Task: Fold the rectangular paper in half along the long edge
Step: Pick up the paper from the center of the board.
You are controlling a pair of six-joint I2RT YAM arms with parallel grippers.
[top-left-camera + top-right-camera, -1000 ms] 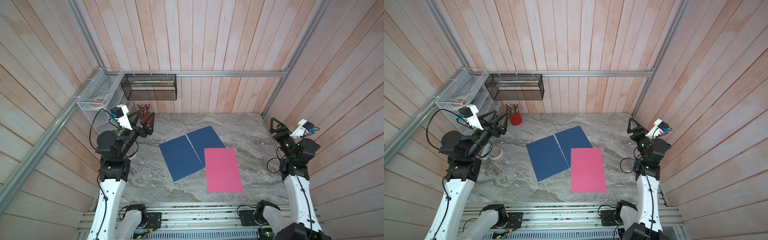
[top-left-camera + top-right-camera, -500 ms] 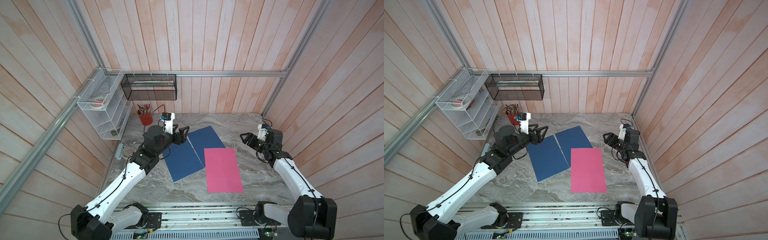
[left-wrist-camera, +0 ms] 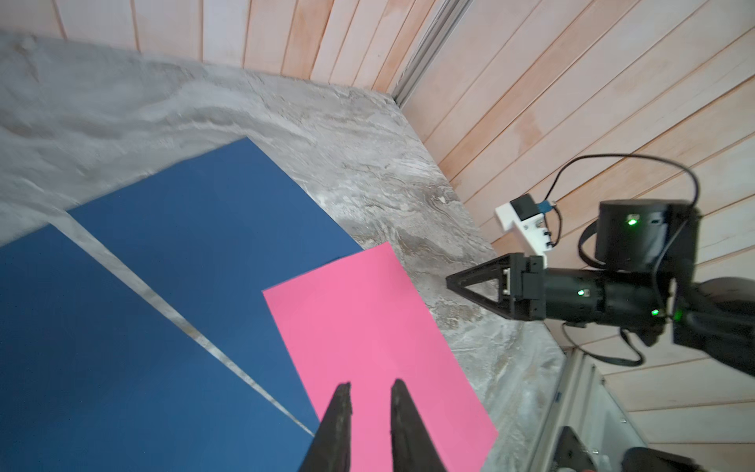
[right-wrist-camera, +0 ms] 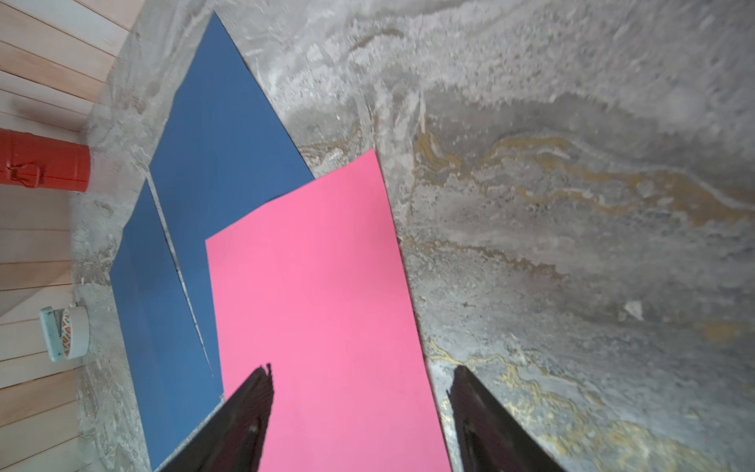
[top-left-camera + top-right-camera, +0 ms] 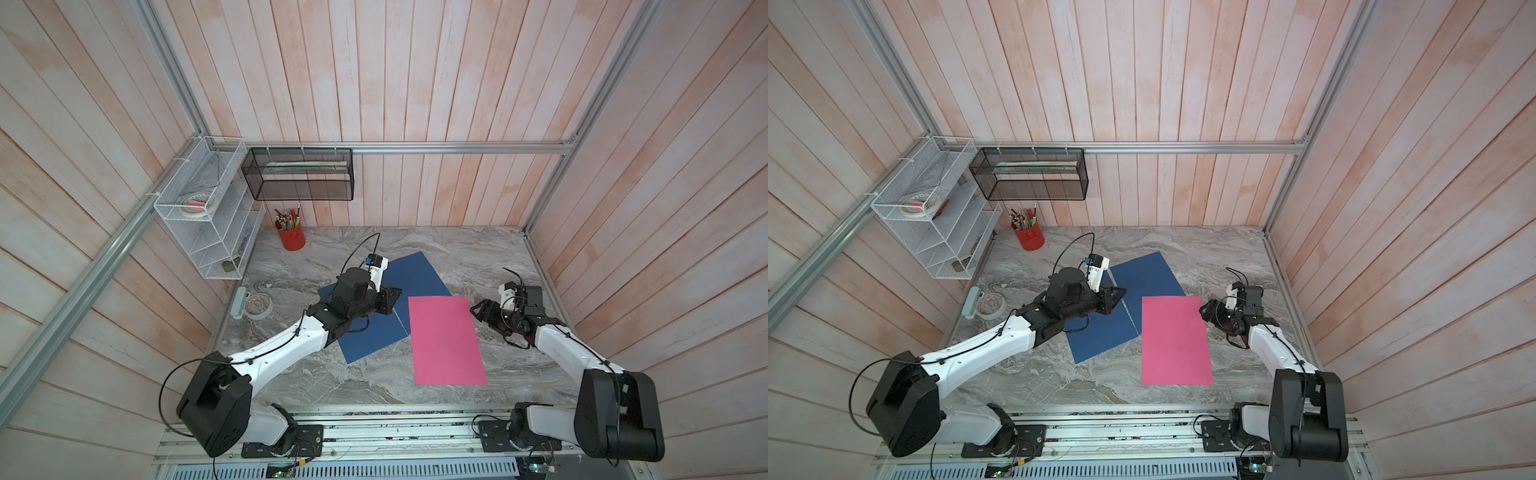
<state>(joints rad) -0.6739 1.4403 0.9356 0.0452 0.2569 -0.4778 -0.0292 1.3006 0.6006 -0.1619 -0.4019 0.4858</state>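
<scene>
the pink paper [image 5: 446,340] lies flat on the marble tabletop [image 5: 498,257], right of its middle and reaching toward the near edge. its long axis runs from the far edge to the near edge, and its far left corner overlaps one of two blue sheets [image 5: 419,274]. i judge it light, thin and floppy, likely to slide on the smooth stone, with no lip to get under. i would take it at a long edge near a far corner and hold the opposite side down. my left gripper [image 3: 369,388] hovers over the blue sheets, near the pink paper's far left corner, jaws almost together with only a slit between them and nothing in it. my right gripper [image 4: 361,367] is just beside the far right corner, jaws wide apart and empty.
</scene>
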